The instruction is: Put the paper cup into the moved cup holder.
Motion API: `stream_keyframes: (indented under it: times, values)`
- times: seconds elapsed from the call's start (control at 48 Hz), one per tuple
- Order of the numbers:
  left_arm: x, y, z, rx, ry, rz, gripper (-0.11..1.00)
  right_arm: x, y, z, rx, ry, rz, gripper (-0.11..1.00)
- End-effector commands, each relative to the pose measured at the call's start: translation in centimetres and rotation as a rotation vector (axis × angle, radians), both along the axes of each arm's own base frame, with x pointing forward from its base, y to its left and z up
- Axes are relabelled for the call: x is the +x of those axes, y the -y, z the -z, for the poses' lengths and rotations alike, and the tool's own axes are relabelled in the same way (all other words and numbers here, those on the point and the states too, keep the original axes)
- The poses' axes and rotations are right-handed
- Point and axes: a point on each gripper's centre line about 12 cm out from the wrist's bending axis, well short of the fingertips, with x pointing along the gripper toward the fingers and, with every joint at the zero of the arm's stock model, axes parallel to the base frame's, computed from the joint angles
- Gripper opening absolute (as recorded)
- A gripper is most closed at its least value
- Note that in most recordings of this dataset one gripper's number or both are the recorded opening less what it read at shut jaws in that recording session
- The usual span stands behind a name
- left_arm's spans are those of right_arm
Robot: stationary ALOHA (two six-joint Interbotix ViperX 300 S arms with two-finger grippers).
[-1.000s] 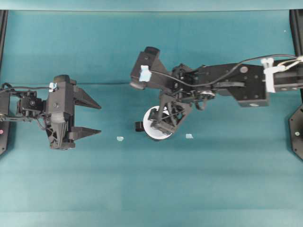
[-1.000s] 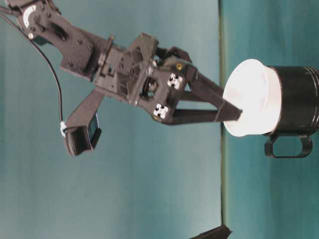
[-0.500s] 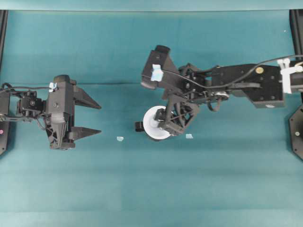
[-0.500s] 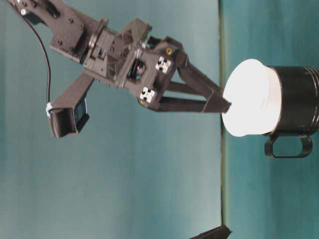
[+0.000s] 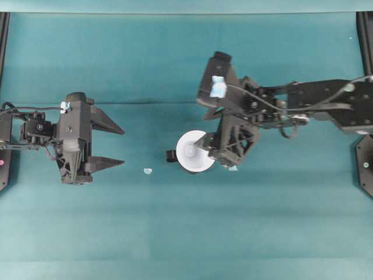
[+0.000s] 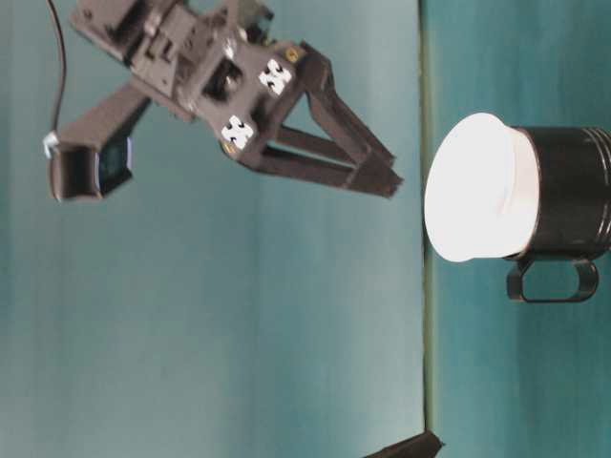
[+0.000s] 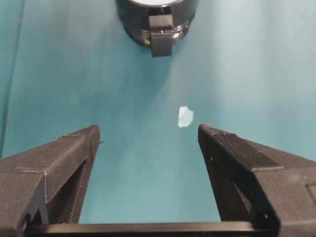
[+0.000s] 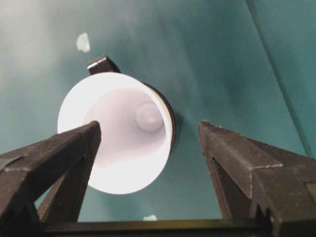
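The white paper cup (image 5: 192,150) sits upright inside the black cup holder (image 5: 171,156) near the table's middle. From table level its wide rim (image 6: 473,191) stands above the holder's wall (image 6: 568,205). My right gripper (image 5: 208,153) hangs open above and to the right of the cup, apart from it (image 6: 391,183). In the right wrist view the cup (image 8: 116,133) lies below, partly behind the left finger (image 8: 74,148). My left gripper (image 5: 122,146) stays open and empty at the far left, facing the holder's handle (image 7: 161,37).
Two small pale scraps lie on the teal cloth, one left of the holder (image 5: 147,171) and one under the right gripper (image 5: 233,168). A cloth seam (image 6: 423,286) runs behind the holder. Black frame posts stand at both table ends.
My right gripper has drawn back to the right and risen away from the paper cup's rim, still open. The cup stays in the holder. The left arm has not moved.
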Motion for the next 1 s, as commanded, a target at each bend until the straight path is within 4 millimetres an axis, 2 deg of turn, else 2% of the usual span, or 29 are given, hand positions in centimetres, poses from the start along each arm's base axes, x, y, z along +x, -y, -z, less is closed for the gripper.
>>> stream_keyframes:
  times: [0.0,0.417,0.979]
  values:
    - [0.4,0.0,-0.6,0.003,0.023,0.002,0.8,-0.4,-0.2,-1.6,-0.014,0.059,-0.014,0.88]
    - [0.4,0.0,-0.7,0.004,0.024,0.002,0.8,-2.8,-0.4,-2.2,-0.018,0.101,-0.014,0.88]
    - [0.4,0.0,-0.7,0.004,0.024,0.002,0.8,-3.0,-0.5,-2.3,-0.018,0.109,-0.016,0.88]
